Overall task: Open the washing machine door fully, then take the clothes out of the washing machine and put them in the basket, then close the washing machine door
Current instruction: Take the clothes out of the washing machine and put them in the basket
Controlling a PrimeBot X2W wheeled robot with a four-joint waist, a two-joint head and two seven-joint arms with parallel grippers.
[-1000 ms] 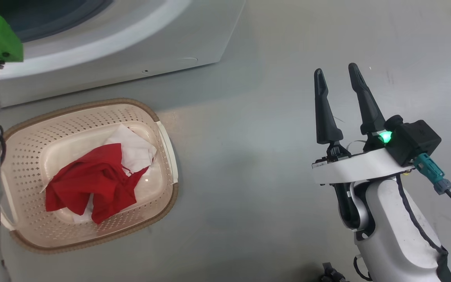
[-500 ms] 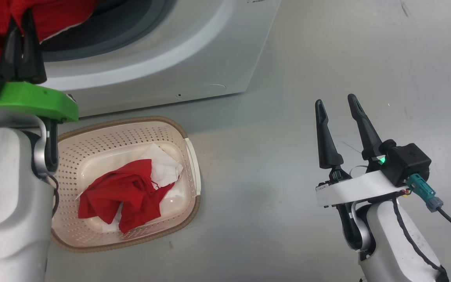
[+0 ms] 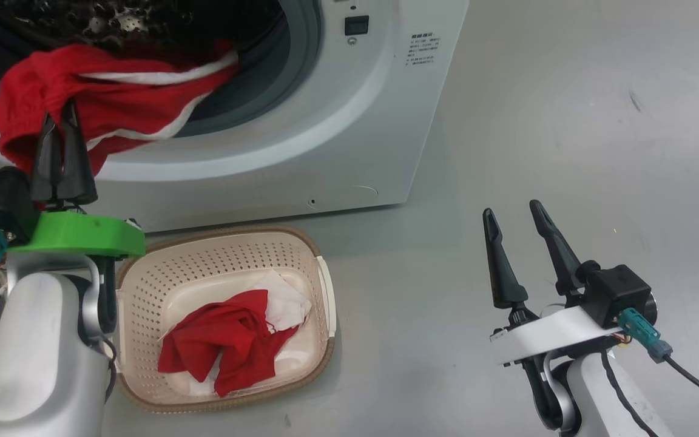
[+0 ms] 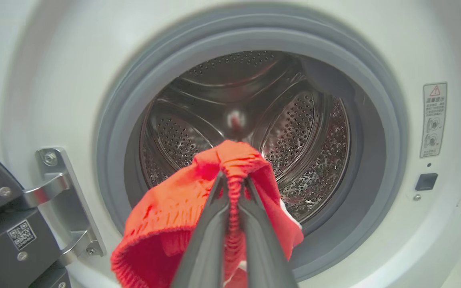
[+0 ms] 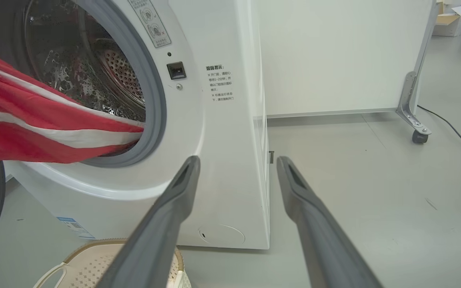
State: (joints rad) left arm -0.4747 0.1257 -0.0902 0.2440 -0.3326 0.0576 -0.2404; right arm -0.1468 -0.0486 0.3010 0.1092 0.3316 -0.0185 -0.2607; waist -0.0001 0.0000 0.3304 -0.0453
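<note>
Clothes, head view: a red-and-white piece hangs out of the washing machine mouth; more lie in the basket on the floor before it.
Left tool, head view: clamped on the hanging piece.
Right tool, head view: spread wide, empty, above the floor.
Left wrist view: fingers closed on a red fold before the drum.
Right wrist view: fingers apart, nothing between.
</note>
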